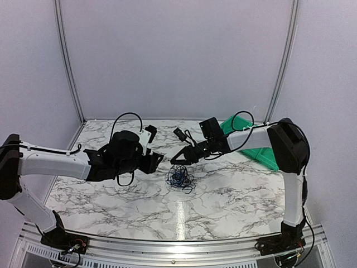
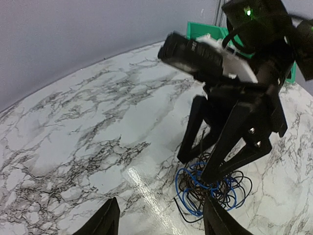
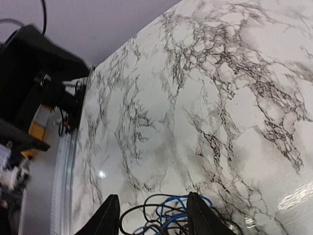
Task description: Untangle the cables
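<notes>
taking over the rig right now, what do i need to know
Left gripper: open, empty, hovering just left of the wad.
Right gripper: open, fingertips down at the wad with wires between them, nothing clamped.
Cables: blue and black wires in one tangled wad mid-table.
Done: nothing separated yet.
Left: probably close on a strand, then pull the blue and black wires apart.

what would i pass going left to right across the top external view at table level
left tool → cables → green tray; the right tool hangs right over the cables, so it has no clear place in the order
</notes>
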Tool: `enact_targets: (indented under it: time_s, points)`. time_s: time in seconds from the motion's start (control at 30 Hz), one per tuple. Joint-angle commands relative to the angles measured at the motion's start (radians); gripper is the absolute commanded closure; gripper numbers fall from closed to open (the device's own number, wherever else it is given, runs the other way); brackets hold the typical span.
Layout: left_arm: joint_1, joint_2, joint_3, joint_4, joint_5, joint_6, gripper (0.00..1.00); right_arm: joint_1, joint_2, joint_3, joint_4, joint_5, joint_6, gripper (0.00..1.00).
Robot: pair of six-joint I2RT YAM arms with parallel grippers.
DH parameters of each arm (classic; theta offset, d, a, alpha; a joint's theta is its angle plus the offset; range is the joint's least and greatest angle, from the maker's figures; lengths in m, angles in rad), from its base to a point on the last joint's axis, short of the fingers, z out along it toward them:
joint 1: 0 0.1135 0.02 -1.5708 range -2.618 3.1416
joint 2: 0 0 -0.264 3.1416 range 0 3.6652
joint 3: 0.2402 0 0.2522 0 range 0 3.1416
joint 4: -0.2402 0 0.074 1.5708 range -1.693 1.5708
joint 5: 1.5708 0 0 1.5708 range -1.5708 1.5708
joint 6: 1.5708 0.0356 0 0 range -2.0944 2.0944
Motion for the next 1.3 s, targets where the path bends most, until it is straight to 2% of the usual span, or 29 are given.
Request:
enact_targets:
  time_s: [0.0,0.17,0.2,0.4,0.47,0.6,0.77,1.03,1.13,1.27]
  points:
    - [-0.005,-0.064,-0.015,0.04,-0.132,-0.042,0.4,0.01,0.043,0.088,-0.029,-0.066,0.075,0.62]
    - [-0.004,-0.043,-0.025,0.059,-0.128,-0.094,0.39,0.027,0.016,0.094,-0.035,-0.081,0.042,0.96]
    - [-0.005,-0.036,-0.033,0.081,-0.118,-0.094,0.4,0.034,0.005,0.09,-0.041,-0.078,0.03,1.0]
    - [-0.006,-0.072,-0.164,0.317,0.004,-0.063,0.42,0.044,-0.097,0.116,-0.156,-0.02,-0.059,1.0]
    - [-0.006,-0.076,-0.214,0.422,0.032,-0.058,0.42,0.046,-0.159,0.083,-0.164,0.024,-0.095,1.0]
    - [-0.016,-0.002,-0.215,0.482,0.087,-0.061,0.42,0.046,-0.281,-0.029,-0.178,0.11,-0.179,1.0]
    - [-0.061,0.09,-0.184,0.589,0.081,-0.066,0.41,0.044,-0.401,-0.133,-0.117,0.143,-0.211,1.0]
    - [-0.153,0.205,-0.083,0.634,0.026,-0.041,0.41,0.03,-0.495,-0.251,0.049,0.107,-0.171,1.0]
    - [-0.175,0.248,-0.054,0.638,-0.009,-0.041,0.41,0.027,-0.506,-0.23,-0.003,0.121,-0.205,1.0]
    - [-0.184,0.319,0.003,0.643,-0.084,-0.042,0.43,0.023,-0.531,-0.266,0.025,0.095,-0.2,1.0]
